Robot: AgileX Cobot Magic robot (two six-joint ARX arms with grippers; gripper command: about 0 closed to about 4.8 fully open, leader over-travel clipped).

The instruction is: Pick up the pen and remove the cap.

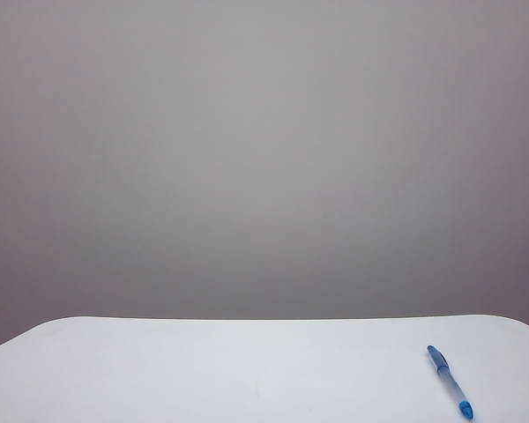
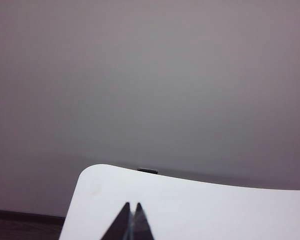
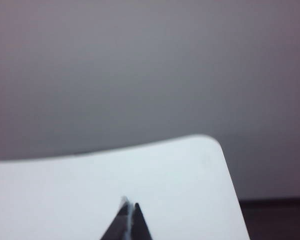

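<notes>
Nearest the exterior camera lies the pen (image 1: 450, 382), flat on the white table (image 1: 203, 370) close to its front edge and toward its right side, well apart from everything else. It runs at a slant, one blue end pointing toward the table's far edge, the other toward the front edge. The cap (image 1: 438, 359) seems to be the darker blue stretch at the end further from the camera, seated on the barrel; that reading is a judgement, since the pen is small in view. No cap lies loose on the table, so removal has not begun.

Neither arm shows in the exterior view. The left gripper (image 2: 131, 216) hangs over the table's near-left part, jaws pressed together and empty, aimed toward the far edge, where a small dark object (image 2: 148, 171) sits; I cannot tell what it is. The right gripper (image 3: 129, 212) hangs over the table's right part, likewise closed with nothing between the fingers. Both are moving, off the pen. Being on the pen's side of the table, the right gripper seems better placed to reach it, and would have to open first.
</notes>
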